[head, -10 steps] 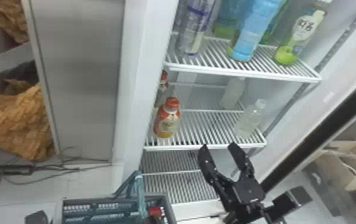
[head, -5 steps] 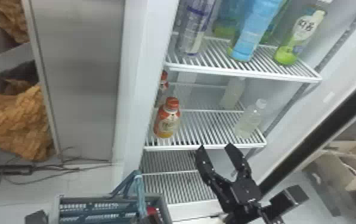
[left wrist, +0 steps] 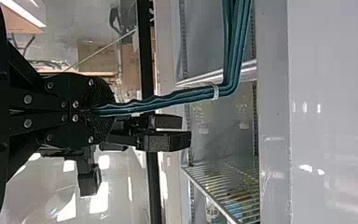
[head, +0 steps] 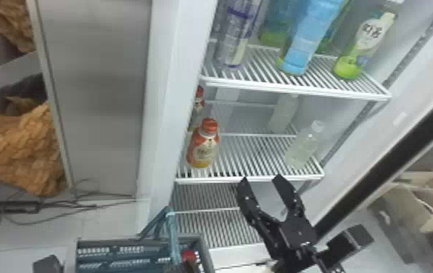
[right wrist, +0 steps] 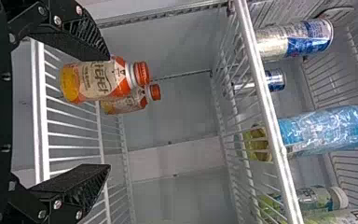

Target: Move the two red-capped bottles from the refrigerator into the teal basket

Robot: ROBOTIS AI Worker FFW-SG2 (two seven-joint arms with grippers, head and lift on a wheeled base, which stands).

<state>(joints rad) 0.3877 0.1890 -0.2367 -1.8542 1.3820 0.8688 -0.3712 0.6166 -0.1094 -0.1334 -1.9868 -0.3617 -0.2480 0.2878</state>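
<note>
The right gripper's (head: pixel 261 178) jaws are spread wide with nothing between them, in front of the refrigerator (head: pixel 168 72) and apart from the bottles; the left gripper's (head: pixel 186 268) jaws pinch the teal handle (head: pixel 174 236). Beyond the right jaws, the front red-capped bottle (head: pixel 203 145) stands upright near the front edge of the middle wire shelf (head: pixel 255 156), its long axis vertical and its cap pointing up. It is squat and round-shouldered, with an orange-red sleeve, a pale lettered panel and a yellow base. The rear red-capped bottle (head: pixel 198 101) stands upright behind it, similarly coloured and partly hidden in the head view. Two clear bottles (head: pixel 302 145) share that side of the refrigerator, toward the right wall. On the upper shelf (head: pixel 262 72) are a blue bottle (head: pixel 308 36) and a green-based bottle (head: pixel 366 40). The teal basket (head: pixel 117 240) sits low before the refrigerator, something red inside.
</note>
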